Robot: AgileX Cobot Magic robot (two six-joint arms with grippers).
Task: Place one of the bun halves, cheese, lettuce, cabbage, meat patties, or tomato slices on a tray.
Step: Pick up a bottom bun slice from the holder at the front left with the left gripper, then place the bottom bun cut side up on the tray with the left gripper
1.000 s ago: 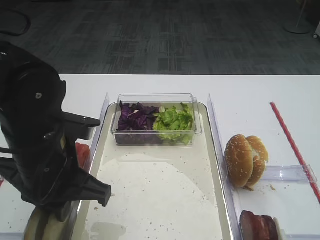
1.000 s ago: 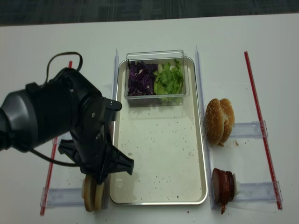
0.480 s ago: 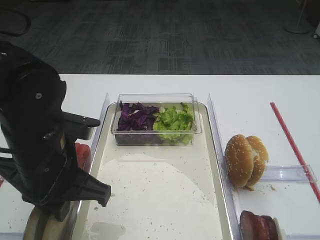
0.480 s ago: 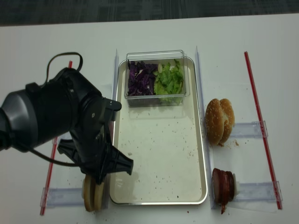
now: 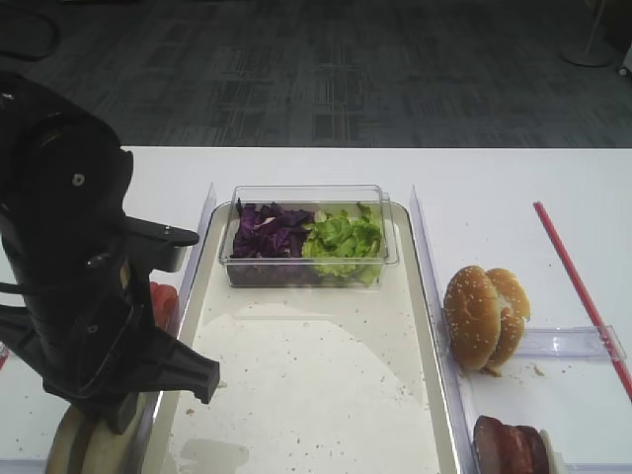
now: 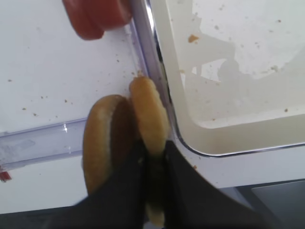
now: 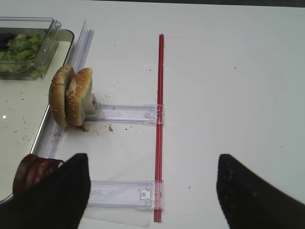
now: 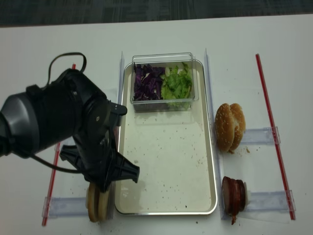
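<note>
While the lift is not yet made, largest first:
table (image 8: 39,58): carries everything.
tray (image 8: 168,161): floor bare; tub at far end.
left gripper (image 6: 153,167): jaws pinching the right bun (image 6: 148,114), upright just outside the tray's left rim.
right gripper (image 7: 147,191): jaws spread, idle.
risk: neighbouring half (image 6: 102,143) may topple; bun may catch the rim.

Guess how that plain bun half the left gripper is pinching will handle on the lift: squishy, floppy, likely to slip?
The bun half stands on edge, pinched across its thin width by the left gripper, so it probably holds shape, not flopping. Its smooth tan crust looks soft and bready: likely light, and it may dent. The second half leans against it and could tip once its neighbour lifts.
</note>
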